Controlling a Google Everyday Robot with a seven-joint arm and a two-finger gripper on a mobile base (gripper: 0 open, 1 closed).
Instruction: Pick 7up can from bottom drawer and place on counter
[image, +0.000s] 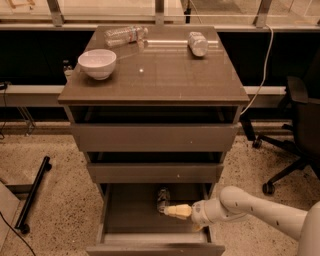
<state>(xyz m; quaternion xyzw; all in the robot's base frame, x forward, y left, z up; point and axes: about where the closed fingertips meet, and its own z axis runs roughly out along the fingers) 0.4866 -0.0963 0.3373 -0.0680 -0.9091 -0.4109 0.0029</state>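
The bottom drawer (131, 218) is pulled open at the foot of the cabinet. The 7up can (163, 196) lies on its floor near the back, dark with a silvery end. My gripper (169, 210) reaches in from the right on a white arm, low inside the drawer, with its pale tip just in front of the can and touching or nearly touching it. The counter (160, 75) is the glossy grey-brown top of the cabinet, well above.
A white bowl (97, 63) stands on the counter's left. Two clear plastic bottles (126, 35) (198, 43) lie at its back. Two upper drawers are slightly open. An office chair (300, 125) stands to the right. A black bar (32, 192) lies on the floor left.
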